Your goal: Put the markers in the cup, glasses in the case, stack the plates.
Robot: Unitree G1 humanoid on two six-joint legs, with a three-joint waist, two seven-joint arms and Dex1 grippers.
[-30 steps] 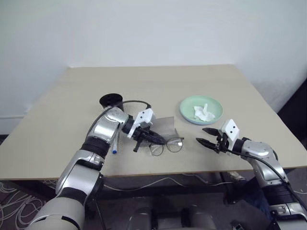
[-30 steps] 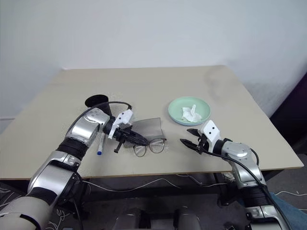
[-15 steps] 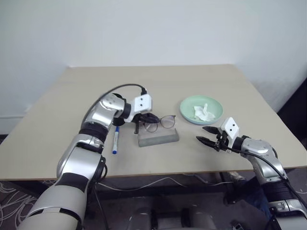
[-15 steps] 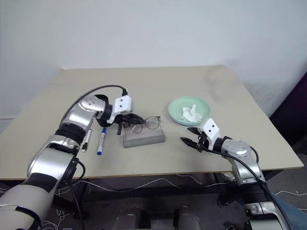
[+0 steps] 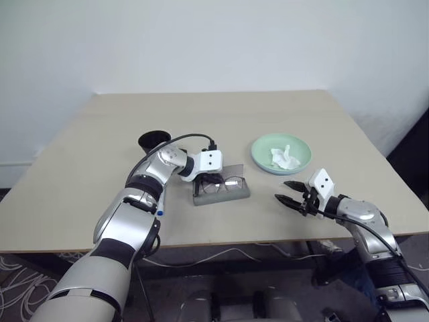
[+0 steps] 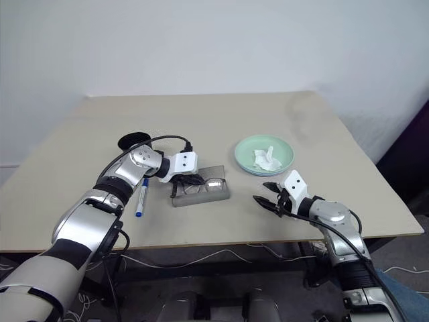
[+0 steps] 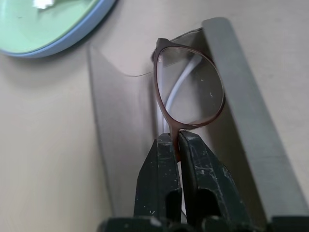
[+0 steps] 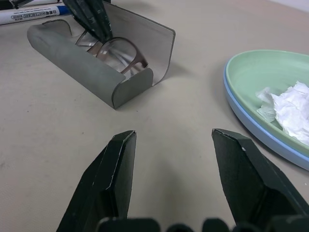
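From the head view, the left pincer [image 5: 204, 180] is down in the open grey case [image 5: 222, 191] mid-table [image 5: 221, 114], black cup [image 5: 153, 140] just behind the arm. Left wrist view: its fingers [image 7: 161, 166] pinch the glasses [image 7: 190, 94] at the bridge, lenses inside the case. Right wrist view: right pincer [image 8: 174, 145] spread wide, holding nothing, hovering near the green-on-blue plates [image 8: 256, 92] with tissue [image 8: 289, 108]; markers [image 8: 29, 14] beyond. Plain white wall [image 5: 214, 40] behind.

The beige table [image 5: 281, 114] carries cup [image 5: 153, 141], marker [image 6: 141, 200], open case [image 5: 221, 190], stacked plates [image 5: 281, 154].
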